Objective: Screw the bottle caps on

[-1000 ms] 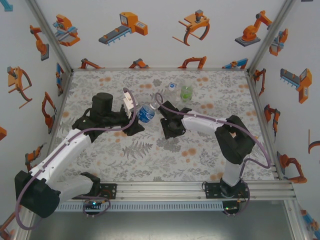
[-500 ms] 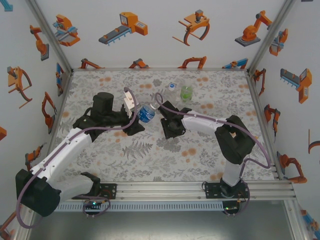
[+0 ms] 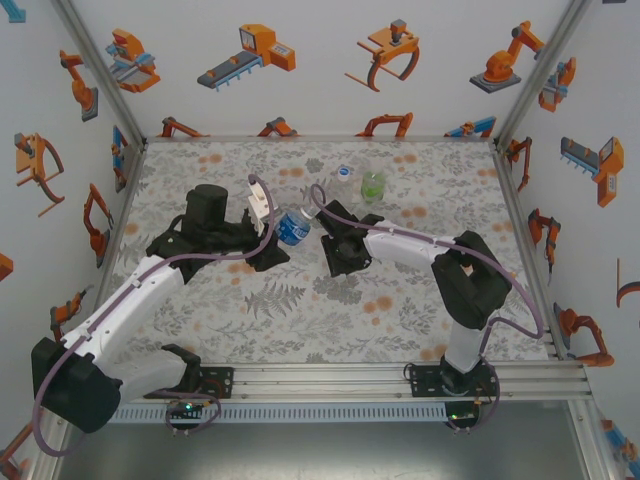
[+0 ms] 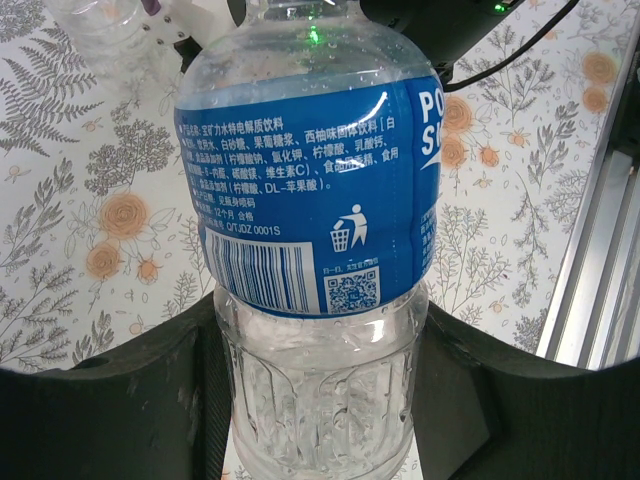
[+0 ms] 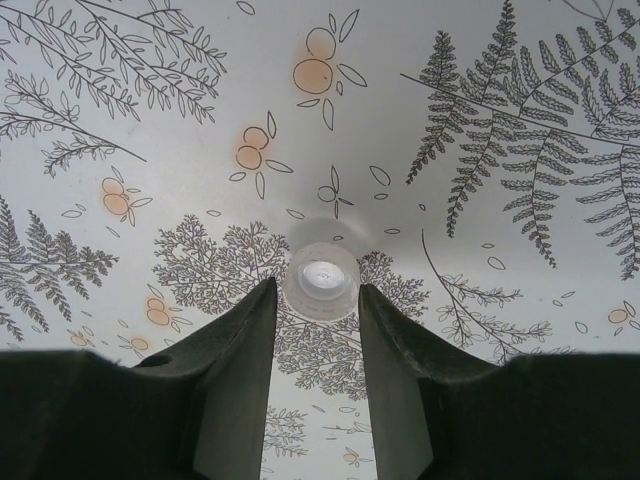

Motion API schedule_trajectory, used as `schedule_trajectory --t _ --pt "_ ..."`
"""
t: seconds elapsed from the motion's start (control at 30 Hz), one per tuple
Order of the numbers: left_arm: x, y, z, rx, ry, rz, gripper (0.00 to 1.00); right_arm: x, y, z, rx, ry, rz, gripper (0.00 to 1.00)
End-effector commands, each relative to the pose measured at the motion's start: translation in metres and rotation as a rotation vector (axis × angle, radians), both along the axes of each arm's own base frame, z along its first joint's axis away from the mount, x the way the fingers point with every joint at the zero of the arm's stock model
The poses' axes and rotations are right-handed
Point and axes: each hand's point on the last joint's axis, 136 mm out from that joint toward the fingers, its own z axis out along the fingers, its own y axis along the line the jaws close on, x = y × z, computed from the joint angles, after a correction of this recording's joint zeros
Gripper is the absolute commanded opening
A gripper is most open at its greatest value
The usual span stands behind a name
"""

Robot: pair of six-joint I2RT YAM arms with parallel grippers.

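Table [image 3: 250,300] carries 2 bottles at its far middle, a green bottle [image 3: 373,185] and a plain bottle [image 3: 344,180], side by side just beyond both arms. The left gripper [image 4: 320,400], arm stretched forward and inward, clamps the blue-label bottle [image 4: 310,200] low on its body. The right gripper [image 5: 318,292], angled down at the table near that bottle, has a white cap [image 5: 320,278] between its open fingers.
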Motion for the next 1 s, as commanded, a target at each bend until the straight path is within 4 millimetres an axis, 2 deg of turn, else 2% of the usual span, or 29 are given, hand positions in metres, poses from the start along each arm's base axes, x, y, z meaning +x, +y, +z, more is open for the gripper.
schedule_trajectory --t 0.0,0.97 --pt "0.001 -0.003 0.013 -0.019 -0.010 -0.010 0.26 0.000 0.003 0.013 0.011 -0.015 0.010 0.37" --pt "0.001 -0.004 0.013 -0.014 -0.003 -0.009 0.26 -0.008 0.000 -0.027 -0.018 0.054 0.000 0.37"
